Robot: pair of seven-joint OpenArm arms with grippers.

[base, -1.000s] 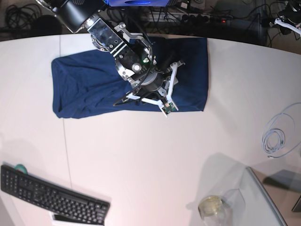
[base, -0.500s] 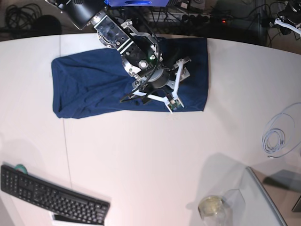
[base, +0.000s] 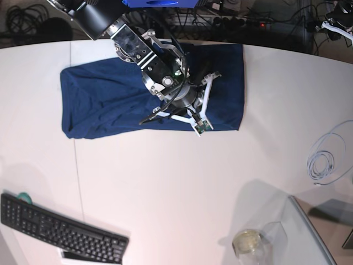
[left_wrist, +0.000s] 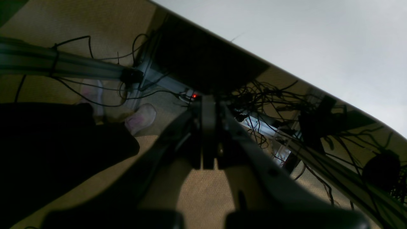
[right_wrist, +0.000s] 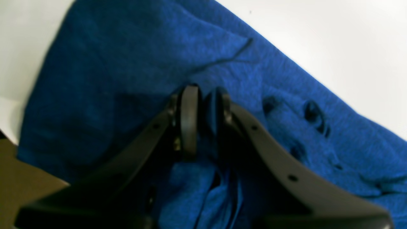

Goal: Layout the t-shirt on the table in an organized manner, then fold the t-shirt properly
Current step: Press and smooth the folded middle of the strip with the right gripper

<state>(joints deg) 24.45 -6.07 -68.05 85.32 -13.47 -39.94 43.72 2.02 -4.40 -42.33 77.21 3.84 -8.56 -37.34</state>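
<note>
Having drawn its jaws in since a second earlier, the right gripper (right_wrist: 203,125) pinched a bunched fold of the t-shirt (base: 110,99) lying along the table's (base: 176,182) far edge, a grip best lifted slowly to keep both layers together.

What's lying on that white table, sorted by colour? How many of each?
Navy: 1, the t-shirt
Black: 1, the keyboard
Pale grey: 1, the coiled cable
Yellowish: 1, the round dish
Total: 4
</note>
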